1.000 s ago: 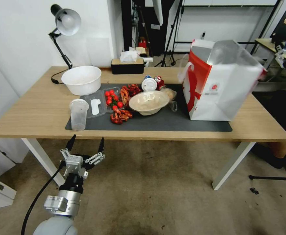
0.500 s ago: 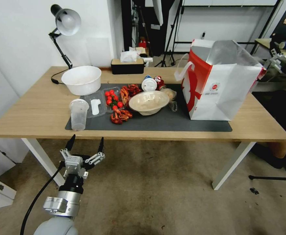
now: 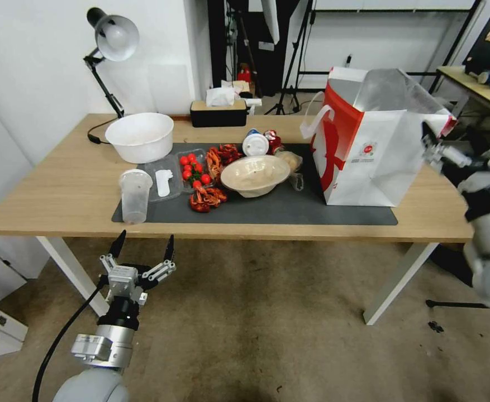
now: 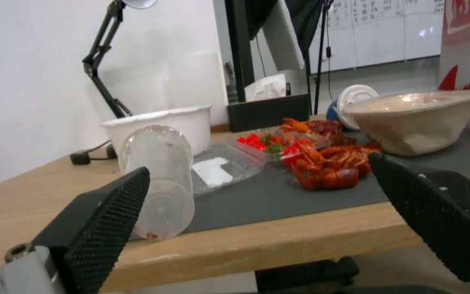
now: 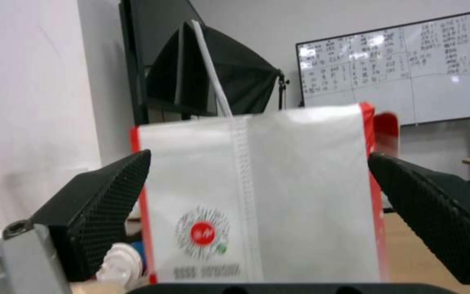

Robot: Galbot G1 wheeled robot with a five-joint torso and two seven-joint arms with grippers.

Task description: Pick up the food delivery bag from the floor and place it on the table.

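Nearest us, our left gripper (image 3: 142,249) hung low over the floor (image 3: 267,329), just short of the table (image 3: 49,190) edge, its fingers (image 4: 104,228) spread wide and holding nothing. Past it, on the dark mat (image 3: 289,209), we saw a clear cup (image 3: 134,195), a tray of tomatoes (image 3: 193,167), red crayfish (image 3: 207,198) and a tan bowl (image 3: 255,174), with a white bowl (image 3: 139,135), a tissue box (image 3: 218,113) and a lamp (image 3: 113,39) farther back. None of these touched the bag (image 3: 376,148), which stood upright on the mat's right end. Our right gripper (image 3: 443,153) sat just beside the bag's right side, fingers (image 5: 99,212) wide apart and empty; whether it touched the paper we could not tell. The bag was white with red panels, a small round red logo, a white handle (image 3: 312,120) and a silver-lined open top
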